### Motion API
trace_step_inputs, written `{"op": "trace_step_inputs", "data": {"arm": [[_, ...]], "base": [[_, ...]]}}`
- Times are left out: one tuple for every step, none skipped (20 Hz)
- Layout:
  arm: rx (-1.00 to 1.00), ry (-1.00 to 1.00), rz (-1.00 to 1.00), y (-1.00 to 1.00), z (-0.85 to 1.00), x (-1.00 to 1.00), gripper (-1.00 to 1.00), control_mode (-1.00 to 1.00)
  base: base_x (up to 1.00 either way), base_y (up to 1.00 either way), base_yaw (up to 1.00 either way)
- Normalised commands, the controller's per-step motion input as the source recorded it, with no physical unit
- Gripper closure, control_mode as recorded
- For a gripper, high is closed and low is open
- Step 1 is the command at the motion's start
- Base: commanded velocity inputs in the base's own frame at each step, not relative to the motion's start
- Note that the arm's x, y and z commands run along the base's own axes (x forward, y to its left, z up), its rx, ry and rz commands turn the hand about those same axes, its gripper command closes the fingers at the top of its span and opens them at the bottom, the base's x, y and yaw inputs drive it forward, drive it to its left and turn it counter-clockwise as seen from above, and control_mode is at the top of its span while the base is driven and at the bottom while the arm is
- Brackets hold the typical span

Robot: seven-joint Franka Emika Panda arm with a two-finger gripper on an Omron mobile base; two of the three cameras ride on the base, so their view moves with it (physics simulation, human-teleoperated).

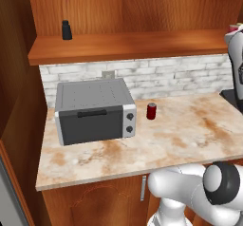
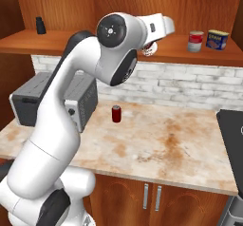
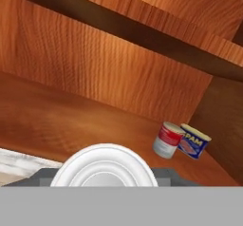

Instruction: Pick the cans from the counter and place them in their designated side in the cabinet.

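Holding a red-and-white labelled can (image 2: 149,49) just above the cabinet shelf (image 2: 180,54), the end effector (image 2: 151,47) is closed on it, left of the red can with silver base (image 2: 195,41).

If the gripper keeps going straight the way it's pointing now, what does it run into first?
Most likely the cabinet's wood back wall above the shelf board. The gripper, shut on a can, points at bare wood; the red-and-white can and blue-labelled can sit off to one side. Depth is uncertain.
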Motion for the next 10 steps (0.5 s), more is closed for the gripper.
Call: {"op": "trace_step_inputs", "data": {"arm": [[0.00, 0.01, 0.00, -0.09, -0.08, 0.27, 1.00, -1.00], [0.00, 0.00, 0.00, -0.13, -0.09, 0.24, 1.00, -1.00], [0.00, 0.00, 0.00, -0.17, -0.10, 0.21, 1.00, -1.00], [0.00, 0.00, 0.00, -0.17, -0.11, 0.23, 1.00, -1.00], [0.00, 0.02, 0.00, -0.18, -0.12, 0.25, 1.00, -1.00], [0.00, 0.02, 0.00, -0.12, -0.14, 0.25, 1.00, -1.00], [0.00, 0.04, 0.00, -0.10, -0.12, 0.27, 1.00, -1.00], [0.00, 0.03, 0.00, -0.10, -0.10, 0.28, 1.00, -1.00], [0.00, 0.01, 0.00, -0.10, -0.11, 0.27, 1.00, -1.00], [0.00, 0.01, 0.00, -0.09, -0.09, 0.27, 1.00, -1.00]], "base": [[0.00, 0.00, 0.00], [0.00, 0.00, 0.00], [0.00, 0.00, 0.00], [0.00, 0.00, 0.00], [0.00, 0.00, 0.00], [0.00, 0.00, 0.00], [0.00, 0.00, 0.00], [0.00, 0.00, 0.00], [0.00, 0.00, 0.00], [0.00, 0.00, 0.00]]}}
